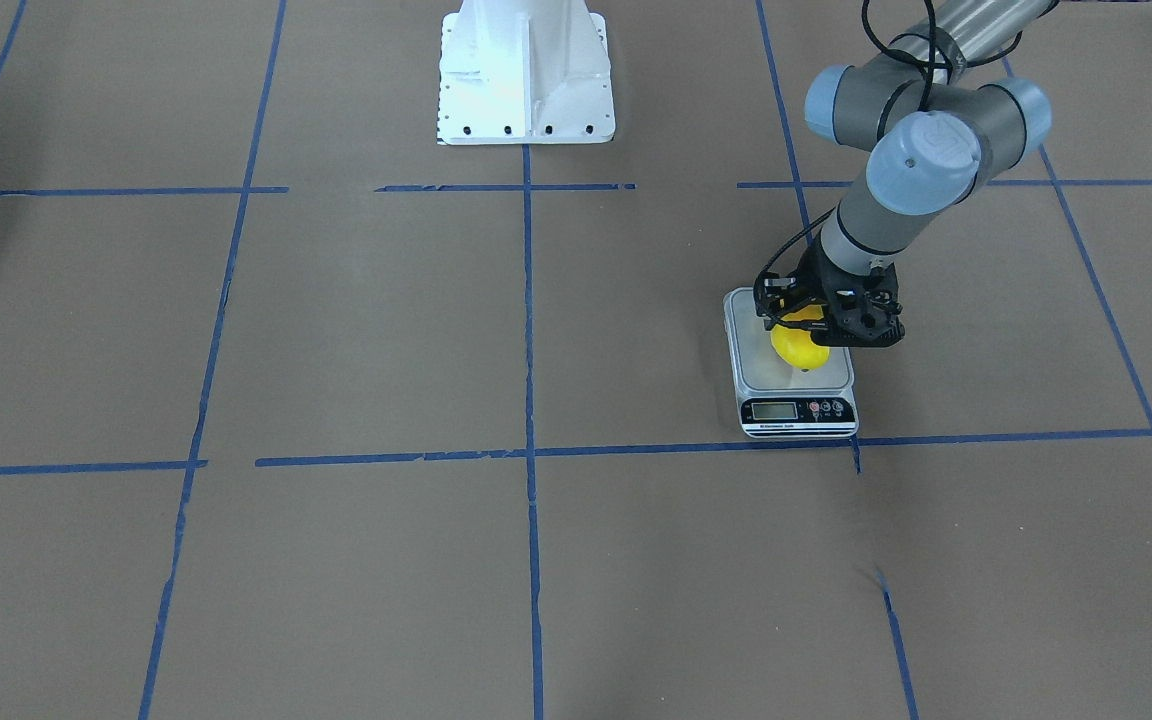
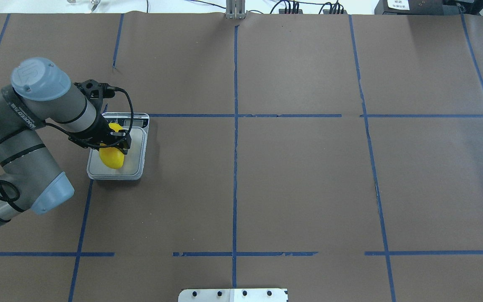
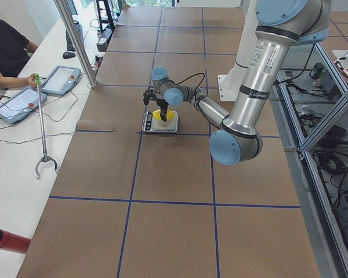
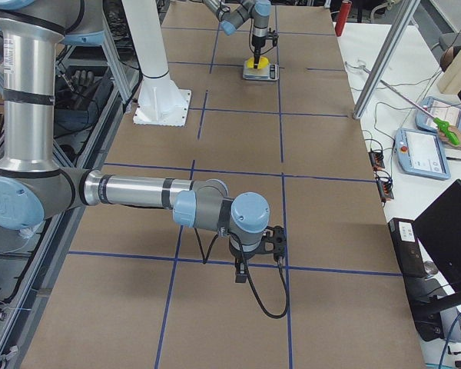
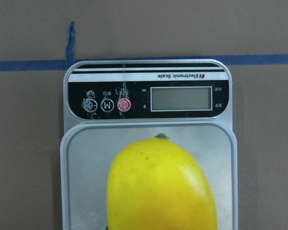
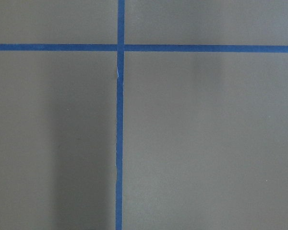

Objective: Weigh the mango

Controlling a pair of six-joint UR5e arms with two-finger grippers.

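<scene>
The mango (image 1: 799, 346) is bright yellow and sits in my left gripper (image 1: 804, 324) over the silver scale (image 1: 798, 410), at or just above its platform. The overhead view shows the same: the gripper (image 2: 115, 142) is shut on the far end of the mango (image 2: 112, 157) above the scale (image 2: 136, 167). In the left wrist view the mango (image 5: 161, 187) fills the lower middle in front of the scale's display panel (image 5: 149, 100), which looks blank. My right gripper (image 4: 275, 242) hangs low over bare table far from the scale; I cannot tell if it is open.
The table is brown paper with a blue tape grid. The robot's white base (image 1: 526, 75) stands at the table's robot side. Operators with tablets (image 3: 14, 104) and a grabber stick (image 3: 43, 133) are at a side bench beyond the far edge.
</scene>
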